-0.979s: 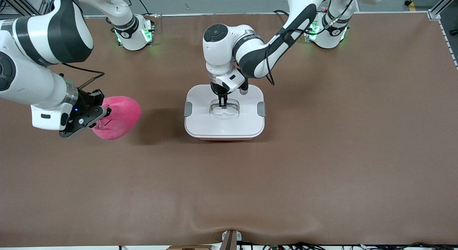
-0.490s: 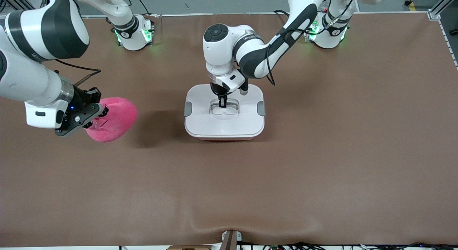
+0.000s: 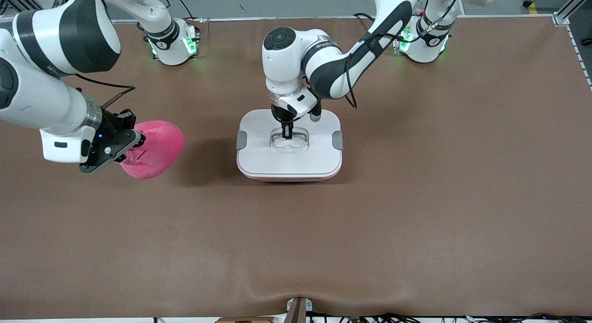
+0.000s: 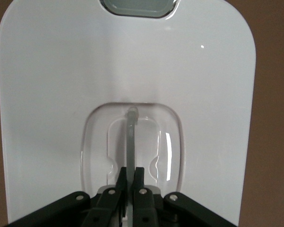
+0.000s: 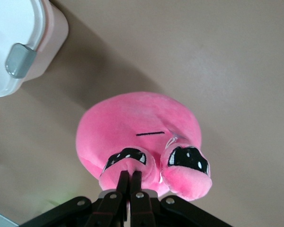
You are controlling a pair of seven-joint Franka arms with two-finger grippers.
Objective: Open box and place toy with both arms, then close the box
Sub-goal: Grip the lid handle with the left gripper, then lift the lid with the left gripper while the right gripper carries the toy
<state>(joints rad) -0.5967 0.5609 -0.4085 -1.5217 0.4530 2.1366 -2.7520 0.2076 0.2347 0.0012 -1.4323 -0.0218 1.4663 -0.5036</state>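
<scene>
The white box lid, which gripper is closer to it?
Left. The left gripper is shut on the clear handle of the white lid. The right gripper holds the pink plush toy beside the box.

No readable text is showing anywhere. The left arm (image 3: 323,59) is carrying a small dark marking on its white forearm shell, but its letters are too small to make out.

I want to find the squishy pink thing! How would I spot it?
Look at the brown table, toward the right arm's end, beside the white-lidded box. The toy hangs there, pinched in the right gripper. It is the only round, hot pink, fuzzy thing.
</scene>
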